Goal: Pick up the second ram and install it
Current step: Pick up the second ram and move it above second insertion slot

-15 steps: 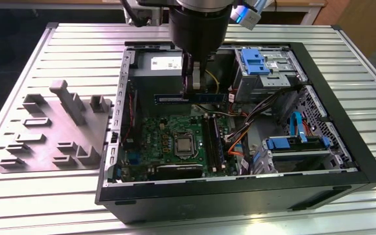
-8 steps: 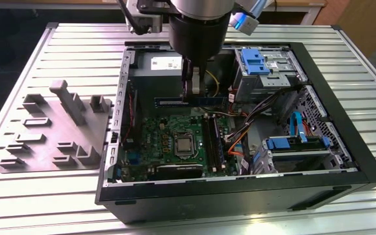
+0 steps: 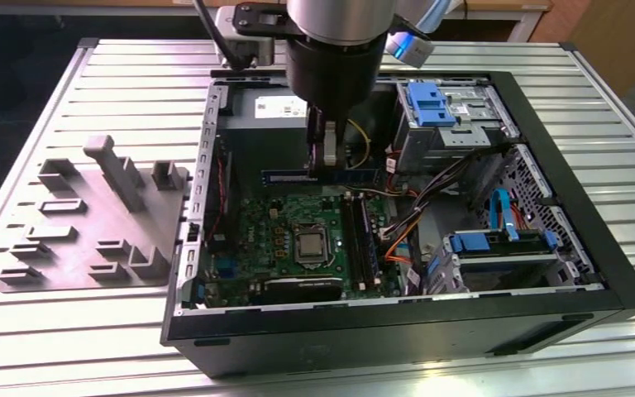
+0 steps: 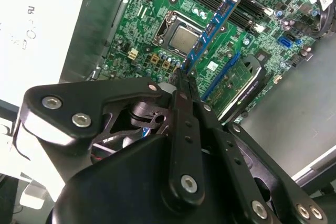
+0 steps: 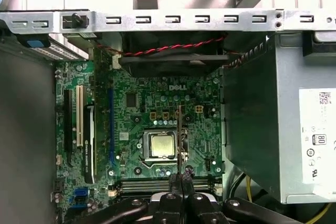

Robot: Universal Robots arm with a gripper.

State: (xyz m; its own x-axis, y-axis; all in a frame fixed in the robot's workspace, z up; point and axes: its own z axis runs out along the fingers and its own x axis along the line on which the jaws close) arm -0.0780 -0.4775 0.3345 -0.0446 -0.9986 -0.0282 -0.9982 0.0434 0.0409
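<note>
Exterior view: the gripper [image 3: 329,168] pinches the second ram [image 3: 287,176] above the motherboard [image 3: 279,222], crosswise to the black slots [image 3: 360,240]; seating it probably calls for turning it parallel

Exterior view: raised, angled down over the whole computer case [image 3: 406,327] and table [image 3: 75,331]. Both wrist views: arm-mounted, close above, facing down past the gripper [image 4: 182,78] [image 5: 181,174] onto the motherboard [image 4: 131,30] [image 5: 131,124] [image 3: 279,219], shared by all three.
</note>
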